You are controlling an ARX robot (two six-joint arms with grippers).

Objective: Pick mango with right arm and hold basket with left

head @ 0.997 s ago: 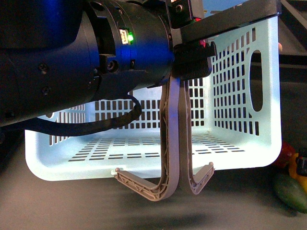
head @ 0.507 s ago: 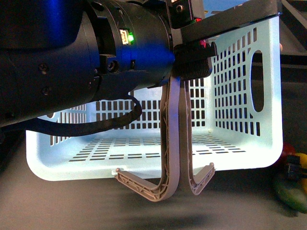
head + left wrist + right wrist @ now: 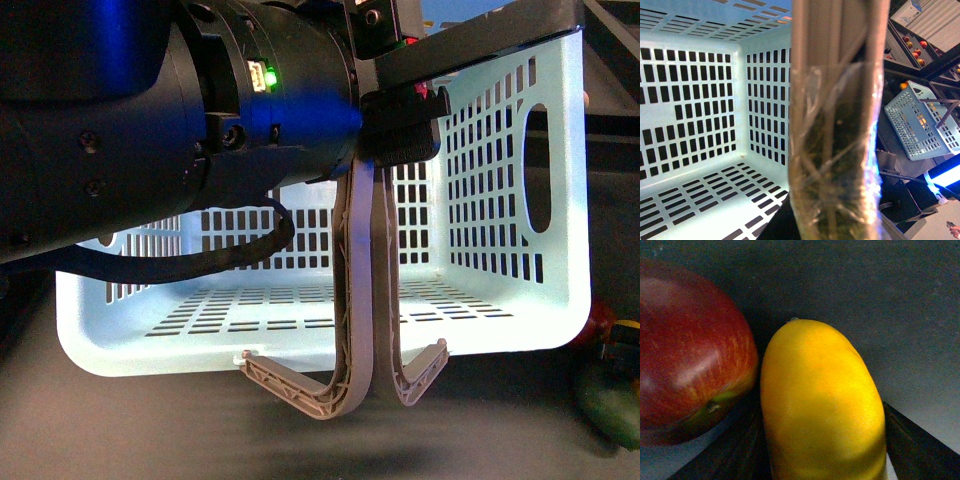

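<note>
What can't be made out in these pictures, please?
- The right gripper: the front view's edge cuts it off. The right wrist view shows only dark finger edges, so its grip on the mango is unclear.
- The basket: in the front view the left arm hides its upper left.
- The green fruit: cut off by the front view's edge.
- The handles: blurred in the left wrist view, too close.

Front and left wrist views closely share the basket (image 3: 572,250).

You see the basket (image 3: 500,310) glowing bright against a dim tabletop (image 3: 150,430); close up, the mango (image 3: 820,400) looks soft, shadowed underneath.
</note>
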